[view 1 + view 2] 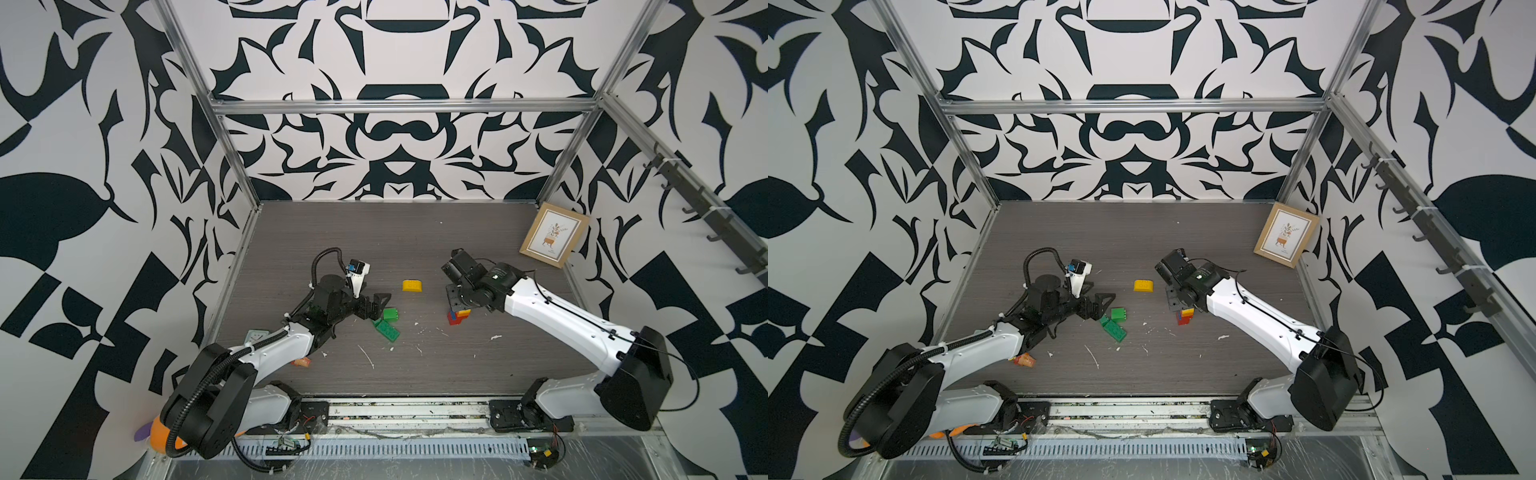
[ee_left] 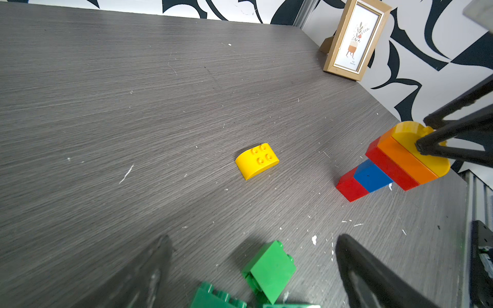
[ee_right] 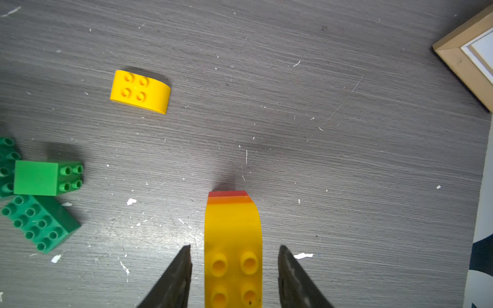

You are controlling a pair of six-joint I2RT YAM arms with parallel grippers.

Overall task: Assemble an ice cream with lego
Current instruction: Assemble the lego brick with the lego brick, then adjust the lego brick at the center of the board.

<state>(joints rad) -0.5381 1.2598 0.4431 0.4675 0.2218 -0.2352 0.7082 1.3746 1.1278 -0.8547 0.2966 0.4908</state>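
Between the parted fingers of the right gripper (image 3: 234, 249), touching neither, stands the yellow-topped brick tower (image 3: 232, 226); the left gripper (image 2: 254, 237) spreads its fingers wide, green bricks (image 2: 269, 269) lying between them.

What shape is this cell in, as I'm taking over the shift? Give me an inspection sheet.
Surface: grey wood-grain table, strewn with white flecks.
Job's things: stack standing, red, blue, red, orange, yellow dome on top; loose yellow dome brick mid-table; green bricks in a heap.
Clutter: crumpled wrapper beside the left arm; orange plush toy at the front corner.
Pincers: left pincer open, by the green bricks; right pincer open, jaws either side of the stack's top, clear of it.
Cables: corrugated conduit on left arm; thin cable on right arm.
Surroundings: patterned walls; picture frame leaning; hook rail.
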